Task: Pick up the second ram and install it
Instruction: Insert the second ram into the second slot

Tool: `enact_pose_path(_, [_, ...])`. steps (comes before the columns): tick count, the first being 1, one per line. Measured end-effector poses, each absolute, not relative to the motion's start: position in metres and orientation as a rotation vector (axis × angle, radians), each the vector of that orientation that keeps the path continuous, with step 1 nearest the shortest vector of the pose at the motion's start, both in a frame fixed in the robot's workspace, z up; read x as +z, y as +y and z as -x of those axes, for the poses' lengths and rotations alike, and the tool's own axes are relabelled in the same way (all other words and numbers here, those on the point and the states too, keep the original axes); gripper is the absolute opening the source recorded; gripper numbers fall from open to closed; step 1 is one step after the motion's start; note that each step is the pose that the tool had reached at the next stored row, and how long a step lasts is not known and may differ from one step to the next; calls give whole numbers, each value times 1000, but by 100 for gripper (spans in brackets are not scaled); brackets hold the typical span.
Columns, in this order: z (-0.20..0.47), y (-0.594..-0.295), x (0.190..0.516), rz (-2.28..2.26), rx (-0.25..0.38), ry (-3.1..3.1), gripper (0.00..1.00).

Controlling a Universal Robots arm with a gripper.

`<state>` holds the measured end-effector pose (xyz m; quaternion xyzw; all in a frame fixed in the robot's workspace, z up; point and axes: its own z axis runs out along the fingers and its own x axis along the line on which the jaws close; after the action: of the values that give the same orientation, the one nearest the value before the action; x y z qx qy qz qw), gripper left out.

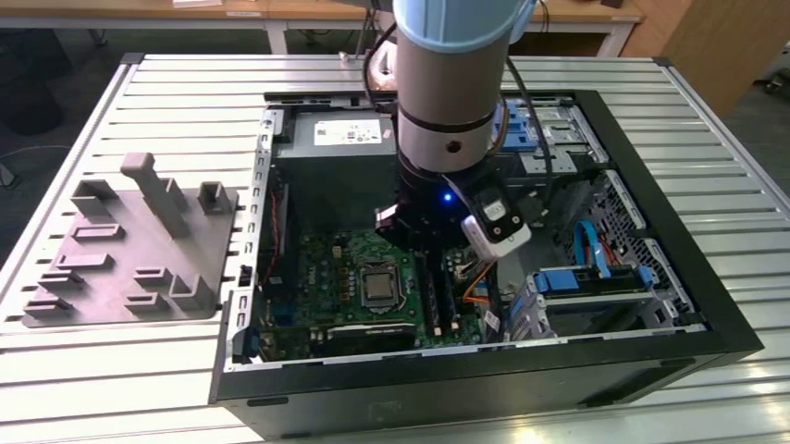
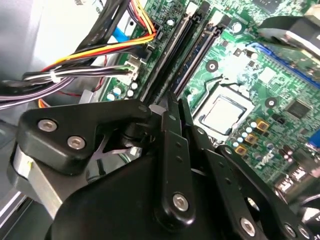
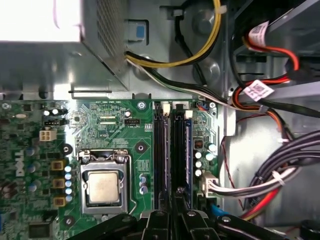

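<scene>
The arm (image 1: 450,83) reaches down into the open computer case (image 1: 642,213) that lies on the desk (image 1: 185,79). The gripper (image 3: 176,220) is low over the green board (image 3: 105,125), right above the long black ram slots (image 3: 161,150).

In both wrist views the jaws are pinched almost shut, with just a thin gap between the two black fingers (image 2: 172,150). A thin dark strip seems to stand edge-on between the tips, over a slot. This looks like the ram (image 3: 179,150), but I cannot tell for sure if the jaws grip it or just sit on top of it. It lies along the second slot from the silver chip socket (image 3: 102,186), with one empty-looking slot between them. Another slot just past it has a blue edge.

In the exterior view, the slots run toward the near edge of the case, just beside the chip socket (image 1: 376,285). The gripper hides their far ends.

Bundles of black, yellow, orange and red wires (image 3: 270,100) hang beside the board. Blue drive brackets (image 1: 593,277) sit in the case near the exterior view's right edge. A grey plate (image 1: 129,250) with upright blocks rests on the desk, at the exterior view's left side, apart from the case.
</scene>
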<state>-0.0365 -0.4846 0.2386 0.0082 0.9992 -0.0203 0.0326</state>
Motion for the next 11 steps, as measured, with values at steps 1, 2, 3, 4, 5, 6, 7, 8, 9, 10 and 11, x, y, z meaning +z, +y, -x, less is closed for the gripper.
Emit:
enact_pose_path(1, [36,-485,241,-25,-63,3076,18])
enact_pose_path(2, [36,-485,243,-25,-63,3076,18])
enact_pose_path(3, [36,-485,245,-25,-62,3076,18])
enact_pose_path(4, [36,-485,246,-25,-63,3076,18])
enact_pose_path(5, [36,-485,246,-25,-62,3076,18])
enact_pose_path(6, [36,-485,246,-25,-62,3076,18])
enact_pose_path(7, [36,-485,246,-25,-62,3076,18])
enact_pose_path(8, [36,-485,246,-25,-62,3076,18])
enact_pose_path(9, [36,-485,246,-25,-62,3076,18])
enact_pose_path(10, [36,-485,246,-25,-62,3076,18])
enact_pose_path(11, [36,-485,246,-25,-62,3076,18])
